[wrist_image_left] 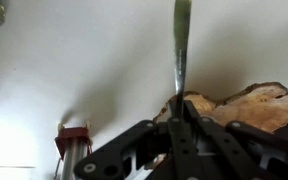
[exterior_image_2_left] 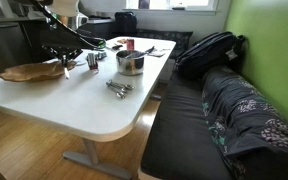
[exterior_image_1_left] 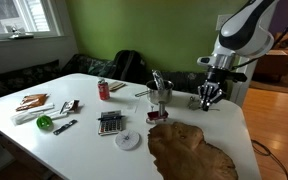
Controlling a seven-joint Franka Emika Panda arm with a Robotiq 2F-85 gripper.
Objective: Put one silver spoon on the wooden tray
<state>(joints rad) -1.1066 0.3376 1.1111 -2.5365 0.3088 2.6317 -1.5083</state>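
Silver spoon (wrist_image_left: 180, 45) was pinched in the clenched tool (wrist_image_left: 179, 107), sticking out past its tips over the bare white table (exterior_image_1_left: 84, 150), just off the wavy edge of the wooden tray (wrist_image_left: 252, 98). Tray lay flat by a table corner.

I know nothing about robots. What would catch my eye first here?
The white robot arm reaches over the white table, its gripper clamped on a thin silver spoon. Close beside it lies a big, wavy-edged wooden tray, with a bright green wall behind.
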